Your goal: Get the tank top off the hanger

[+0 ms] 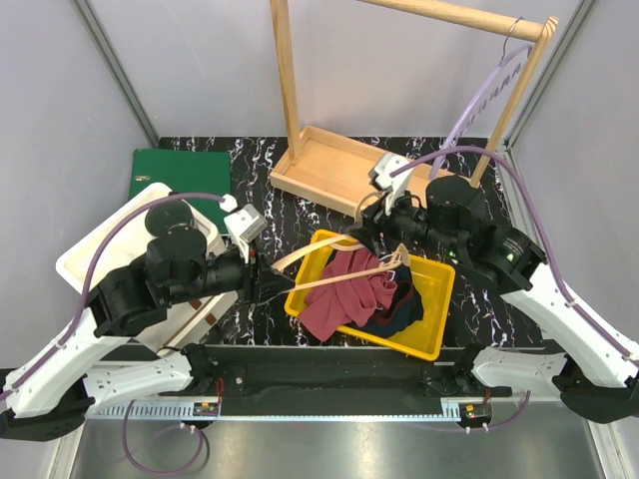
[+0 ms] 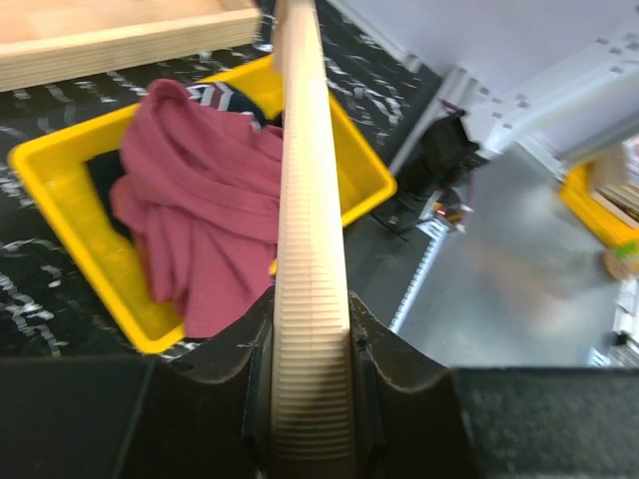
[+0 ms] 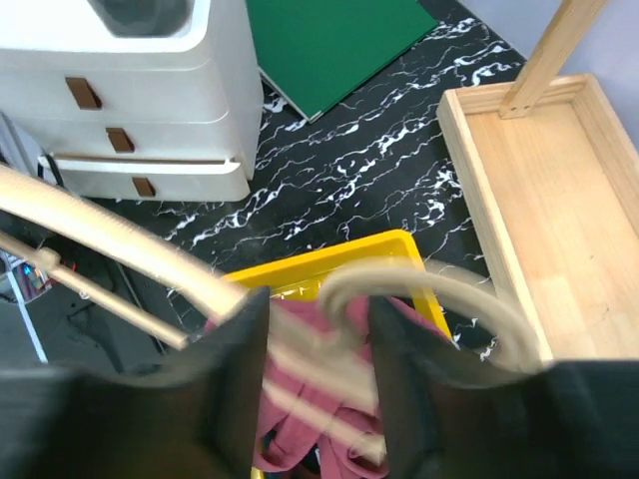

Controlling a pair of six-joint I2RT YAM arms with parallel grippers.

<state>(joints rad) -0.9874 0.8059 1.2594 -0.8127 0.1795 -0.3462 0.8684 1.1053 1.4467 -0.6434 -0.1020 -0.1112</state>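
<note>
From above, the maroon tank top lies bunched in the yellow bin near the surface's front edge, under the wooden hanger that spans both arms. The left end effector is clamped tight on the hanger's bar. The right end effector straddles the hanger's neck, with bare surface past the bin's rim, but whether it pinches I cannot tell.

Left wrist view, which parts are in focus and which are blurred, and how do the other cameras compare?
Left wrist: hanger sharp up close, softer farther out; tank top fairly clear; right-hand background smeared. Right wrist: hook blurred, drawer unit crisp. Top external: evenly lit, sharp throughout.
</note>
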